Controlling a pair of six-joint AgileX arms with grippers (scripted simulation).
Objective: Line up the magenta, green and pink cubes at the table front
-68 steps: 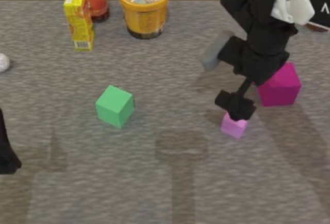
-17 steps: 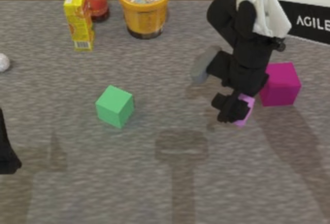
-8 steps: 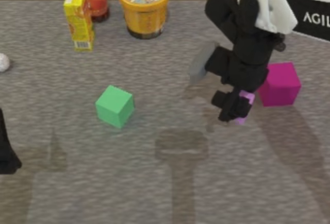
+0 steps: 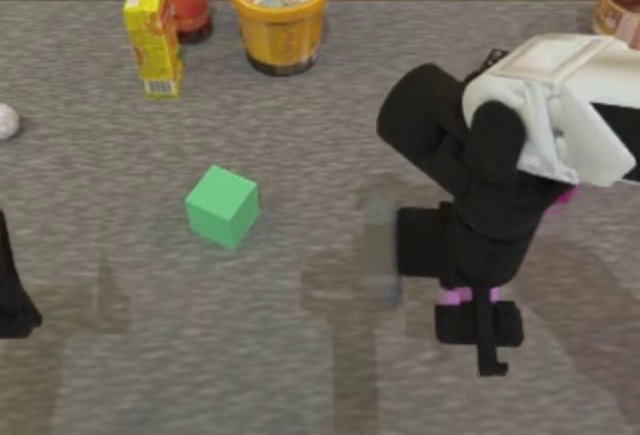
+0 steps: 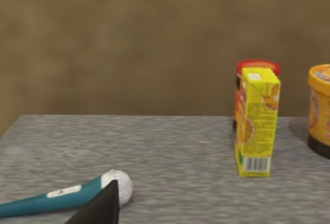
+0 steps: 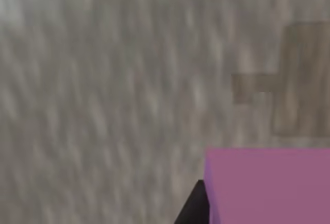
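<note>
The right gripper (image 4: 478,323) has its jaws closed on the pink cube (image 4: 456,296), held above the desk (image 4: 300,375) toward its front right. One green cube (image 4: 222,205) sits left of centre. The magenta cube (image 4: 566,195) is almost wholly hidden under the arm. Only the right wrist view shows the pink cube's broad face (image 6: 268,185). The left gripper (image 4: 12,300) is parked at the left edge; whether its jaws are open cannot be told.
</note>
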